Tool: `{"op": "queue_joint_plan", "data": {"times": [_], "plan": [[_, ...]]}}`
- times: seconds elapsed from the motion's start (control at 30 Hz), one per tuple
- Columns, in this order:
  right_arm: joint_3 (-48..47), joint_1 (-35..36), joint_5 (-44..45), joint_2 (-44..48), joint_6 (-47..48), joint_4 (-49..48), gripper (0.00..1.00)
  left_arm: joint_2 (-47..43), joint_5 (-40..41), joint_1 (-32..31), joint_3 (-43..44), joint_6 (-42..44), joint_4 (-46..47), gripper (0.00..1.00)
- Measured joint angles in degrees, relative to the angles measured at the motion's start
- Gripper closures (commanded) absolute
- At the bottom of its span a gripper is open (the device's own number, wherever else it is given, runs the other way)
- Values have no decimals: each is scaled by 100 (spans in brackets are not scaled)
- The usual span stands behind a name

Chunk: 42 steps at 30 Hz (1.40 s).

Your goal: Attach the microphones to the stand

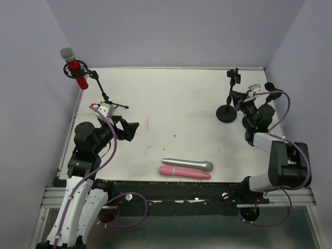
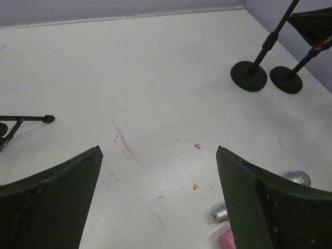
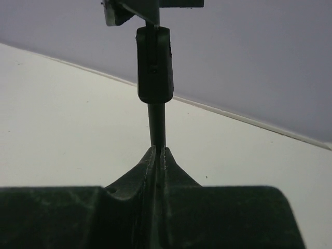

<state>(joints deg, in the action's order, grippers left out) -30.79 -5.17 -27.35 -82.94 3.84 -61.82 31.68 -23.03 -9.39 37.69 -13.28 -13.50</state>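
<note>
White table (image 1: 181,104) recorded in top view, w/ faint reddish smears near centre. At far-left corner a red mic (image 1: 77,70), silver mesh head up, is seen clipped in a tripod stand (image 1: 104,96). A silver-grey mic (image 1: 187,165) and a pink mic (image 1: 184,173) are found lying flat near the front edge, side by side and approx. parallel, the pink one nearer the arms. A round-base stand (image 1: 226,113) is placed far right, its clip (image 1: 234,77) at the top. The L gripper (image 1: 129,129) is held well up at left, jaws wide apart over bare table. The R gripper (image 1: 241,99) is set against the round-base stand's pole, above the base.

Left wrist view: L fingers (image 2: 52,202) are seen wide apart, only smeared table between them. The silver-grey mic is partly hidden behind the finger on the view's right, so only head and tail end are shown. A sliver of the pink mic is seen at the bottom edge. Far right, a second stand base (image 2: 286,79) is noted just beside the first. One tripod leg is noted at the left edge.

Right wrist view: R jaws are seen together, clamped on the thin black pole (image 3: 157,124) just below its thicker collar (image 3: 154,65). Table and a purple-grey wall (image 3: 259,62) are recorded behind.
</note>
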Motion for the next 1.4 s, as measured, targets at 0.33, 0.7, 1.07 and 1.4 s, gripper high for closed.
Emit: {"op": "queue_joint_plan", "data": {"times": [0.33,0.7,1.07,1.4], "plan": [[-68,87,-236,44,-289,28,68,0,7,0,0,17,0,1],[94,87,-107,431,-262,302,56,-2,9,0,0,26,-2,1],[-37,81,393,334,-258,555,50,-35,9,0,0,26,-4,1],[-564,83,446,-595,-273,308,63,-35,9,0,0,31,-4,1]]}}
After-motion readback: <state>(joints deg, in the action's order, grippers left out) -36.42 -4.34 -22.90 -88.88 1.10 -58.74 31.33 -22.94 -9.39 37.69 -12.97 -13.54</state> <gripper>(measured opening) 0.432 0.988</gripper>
